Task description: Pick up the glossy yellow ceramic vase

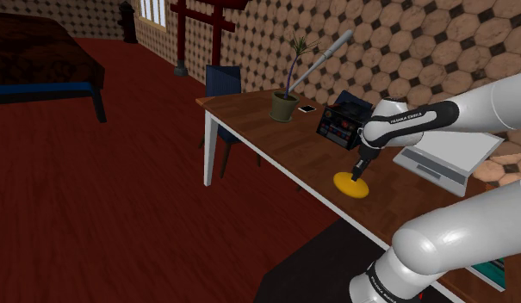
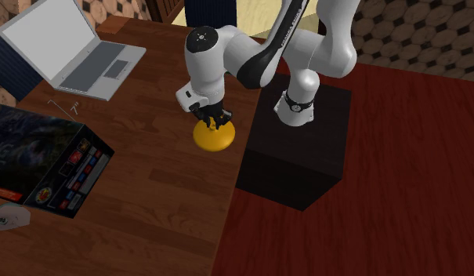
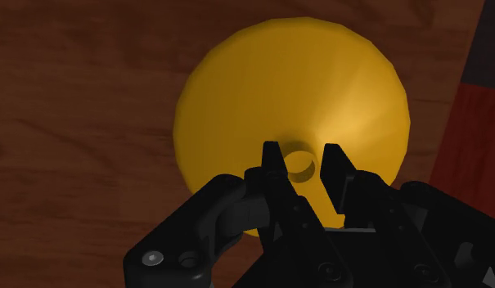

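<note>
Here the gripper [image 3: 303, 152] hangs straight above the yellow vase [image 3: 237, 98], its fingers [image 3: 272, 157] released and standing apart on either side of the narrow neck, close to it but not clamped. The vase sits upright on the wooden table [image 2: 149, 188], near the edge by the stand, well apart from the open laptop [image 2: 70, 51].

Vase [image 3: 237, 90]: yellow, smooth, soft sheen. Table [image 3: 74, 123]: brown wood grain, matt. Floor [image 1: 120, 189], shoulder view's lower left: dark red wood, matt.
</note>
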Action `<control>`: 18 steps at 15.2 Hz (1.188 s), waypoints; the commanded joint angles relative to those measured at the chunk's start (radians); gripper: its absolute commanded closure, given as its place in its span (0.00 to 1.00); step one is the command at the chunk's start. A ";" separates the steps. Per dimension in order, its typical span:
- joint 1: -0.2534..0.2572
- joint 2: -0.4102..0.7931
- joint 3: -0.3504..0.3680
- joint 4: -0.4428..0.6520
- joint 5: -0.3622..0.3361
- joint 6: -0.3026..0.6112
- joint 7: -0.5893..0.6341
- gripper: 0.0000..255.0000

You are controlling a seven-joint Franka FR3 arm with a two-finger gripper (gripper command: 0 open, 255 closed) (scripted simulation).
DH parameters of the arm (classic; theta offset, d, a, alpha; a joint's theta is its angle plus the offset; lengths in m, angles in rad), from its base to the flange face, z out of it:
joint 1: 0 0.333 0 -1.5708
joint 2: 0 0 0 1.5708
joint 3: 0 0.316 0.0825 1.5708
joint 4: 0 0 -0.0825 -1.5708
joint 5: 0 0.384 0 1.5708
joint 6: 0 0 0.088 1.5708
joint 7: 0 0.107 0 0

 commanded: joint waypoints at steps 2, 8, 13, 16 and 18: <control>0.000 0.000 0.000 -0.001 0.000 0.000 0.000 1.00; -0.002 -0.021 0.007 0.012 0.000 -0.034 0.001 1.00; -0.004 -0.070 0.024 0.047 0.002 -0.117 0.001 1.00; -0.005 -0.096 0.034 0.071 0.005 -0.166 0.001 1.00; -0.005 -0.111 0.041 0.087 0.008 -0.197 0.000 1.00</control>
